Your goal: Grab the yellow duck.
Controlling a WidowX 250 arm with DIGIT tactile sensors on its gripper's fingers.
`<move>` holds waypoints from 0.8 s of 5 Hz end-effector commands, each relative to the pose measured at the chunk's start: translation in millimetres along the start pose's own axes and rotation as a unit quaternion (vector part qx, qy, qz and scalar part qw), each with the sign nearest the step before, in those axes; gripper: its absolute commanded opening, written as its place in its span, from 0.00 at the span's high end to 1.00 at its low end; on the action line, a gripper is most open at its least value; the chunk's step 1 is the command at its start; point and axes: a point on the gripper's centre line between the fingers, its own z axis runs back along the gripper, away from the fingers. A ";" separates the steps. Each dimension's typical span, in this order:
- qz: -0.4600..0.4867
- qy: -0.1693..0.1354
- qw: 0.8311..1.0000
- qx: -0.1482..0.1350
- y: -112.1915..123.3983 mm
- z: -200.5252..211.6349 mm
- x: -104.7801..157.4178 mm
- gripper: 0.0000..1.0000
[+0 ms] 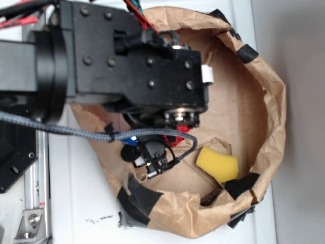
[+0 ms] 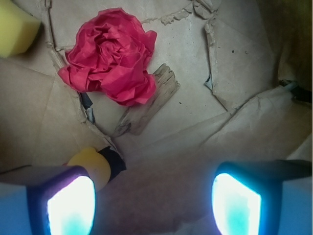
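Gripper (image 2: 154, 203) fingers sit spread wide, nothing pinched; the yellow duck (image 2: 90, 164) peeks right behind the left finger, red paper ball (image 2: 111, 56) further back.

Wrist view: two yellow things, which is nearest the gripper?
The yellow duck, small and deep yellow, beside the left fingertip. The pale foam block sits far off, top-left.

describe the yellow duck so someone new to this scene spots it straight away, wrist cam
Start at the crumpled red paper ball on the brown paper floor, then drop toward the bottom-left finger. The yellow duck peeks out just above it: small, smooth, rounded, deep yellow, unlike the paler, blocky foam sponge in the top-left corner.
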 end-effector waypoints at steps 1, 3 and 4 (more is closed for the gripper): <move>0.054 0.055 0.997 0.017 -8.3 -22.6 19.6 0.00; 0.020 0.039 0.999 0.025 -16.3 -24.4 4.4 0.00; 0.026 0.027 0.998 0.046 -8.6 -24.9 1.4 0.00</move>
